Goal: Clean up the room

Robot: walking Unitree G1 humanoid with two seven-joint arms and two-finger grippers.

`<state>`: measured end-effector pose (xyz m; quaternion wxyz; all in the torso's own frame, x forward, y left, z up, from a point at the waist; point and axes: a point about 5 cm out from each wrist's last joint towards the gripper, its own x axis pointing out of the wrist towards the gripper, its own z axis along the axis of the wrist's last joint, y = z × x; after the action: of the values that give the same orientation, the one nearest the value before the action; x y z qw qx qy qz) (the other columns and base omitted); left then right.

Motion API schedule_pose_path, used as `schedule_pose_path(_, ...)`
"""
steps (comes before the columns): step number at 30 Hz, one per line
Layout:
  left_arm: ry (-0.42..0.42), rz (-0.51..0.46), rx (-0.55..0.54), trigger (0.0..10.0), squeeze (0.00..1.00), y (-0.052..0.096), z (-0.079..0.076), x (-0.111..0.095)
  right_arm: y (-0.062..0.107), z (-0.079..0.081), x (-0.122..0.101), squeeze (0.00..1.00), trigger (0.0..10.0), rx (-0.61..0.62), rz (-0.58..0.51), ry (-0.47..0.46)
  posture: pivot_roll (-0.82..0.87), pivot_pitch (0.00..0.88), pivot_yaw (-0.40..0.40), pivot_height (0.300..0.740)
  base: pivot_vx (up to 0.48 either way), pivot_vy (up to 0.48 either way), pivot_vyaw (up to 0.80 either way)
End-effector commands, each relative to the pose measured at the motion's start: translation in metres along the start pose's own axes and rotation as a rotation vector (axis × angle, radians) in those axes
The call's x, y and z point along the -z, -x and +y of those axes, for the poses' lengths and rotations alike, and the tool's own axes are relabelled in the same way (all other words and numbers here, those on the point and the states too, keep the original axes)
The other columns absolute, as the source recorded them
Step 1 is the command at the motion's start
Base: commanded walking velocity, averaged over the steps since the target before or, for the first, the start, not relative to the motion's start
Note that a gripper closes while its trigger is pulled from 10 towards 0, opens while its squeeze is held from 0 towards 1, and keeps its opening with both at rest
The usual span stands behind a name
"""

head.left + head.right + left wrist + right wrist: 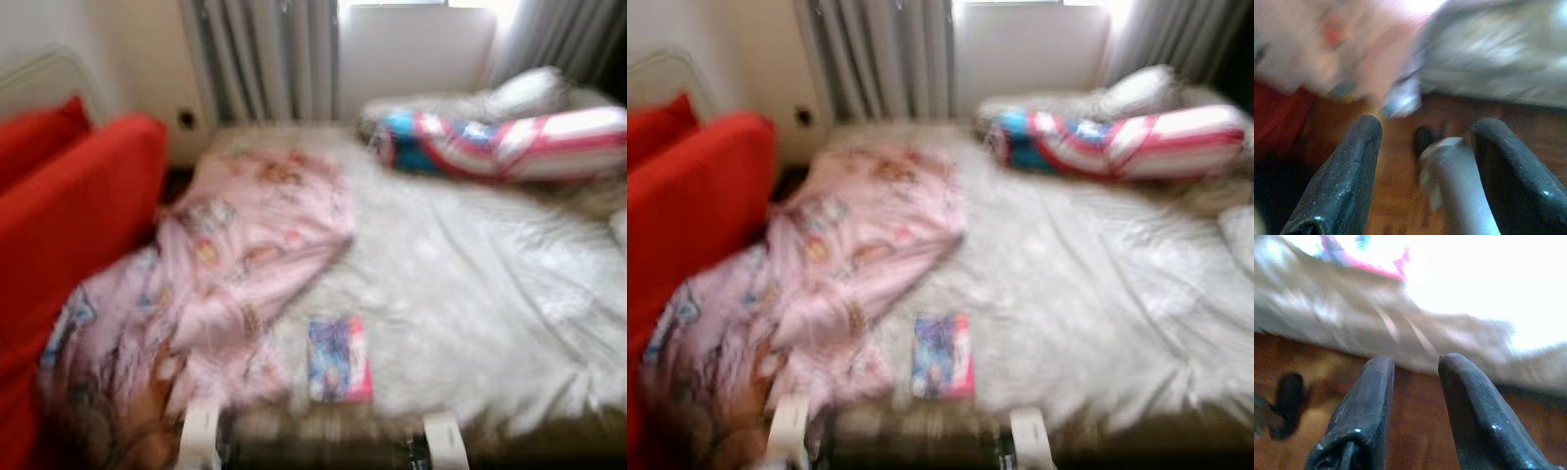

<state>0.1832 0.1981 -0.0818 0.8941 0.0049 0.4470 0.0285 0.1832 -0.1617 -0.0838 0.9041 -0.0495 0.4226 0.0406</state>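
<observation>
A bed with a light grey sheet (470, 294) stands before me, blurred. A crumpled pink printed blanket (235, 255) lies over its left side and hangs off the near corner. A small pink and blue book (339, 358) lies flat near the bed's front edge. A long red, white and blue pillow (500, 145) rests at the far right. My left gripper (1427, 127) hangs open over the wooden floor (1396, 196), below the blanket's edge. My right gripper (1418, 363) is open too, low in front of the bed's edge, holding nothing.
A red sofa (69, 215) stands close against the bed's left side. Grey curtains (265, 59) and a bright window are behind the bed. A white pillow (524, 93) lies behind the striped one. Two white parts of my arms (201, 436) show at the bottom.
</observation>
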Motion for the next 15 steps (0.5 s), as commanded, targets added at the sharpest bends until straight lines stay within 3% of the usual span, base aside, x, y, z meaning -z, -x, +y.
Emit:
schedule_pose_path(1, 0.006, -0.01, 0.003, 10.0, 0.0, -0.0015, -0.0017, -0.0065, 0.0023, 0.0027, 0.0084, 0.0, 10.0, -0.007, 0.017, 0.001, -0.13, 0.0, -0.016, 0.74, 0.24, 0.0, 0.8)
schedule_pose_path(4, 0.006, -0.01, 0.004, 10.0, 0.0, -0.0016, -0.0019, -0.0066, 0.0018, 0.0013, 0.0069, 0.0, 10.0, -0.006, 0.017, -0.004, -0.13, 0.0, -0.016, 0.74, 0.241, 0.0, 0.8)
schedule_pose_path(10, 0.007, -0.012, 0.003, 10.0, 0.0, -0.0016, -0.0018, -0.0067, 0.0016, 0.0003, 0.0059, 0.0, 10.0, -0.007, 0.014, -0.023, -0.13, 0.0, -0.017, 0.74, 0.244, 0.0, 0.0)
schedule_pose_path(15, 0.01, -0.038, 0.006, 10.0, 0.0, -0.0013, -0.0016, -0.0086, 0.0006, 0.0001, 0.0014, 0.0, 10.0, -0.011, -0.003, -0.026, -0.13, 0.0, -0.015, 0.74, 0.0, 0.0, 0.0)
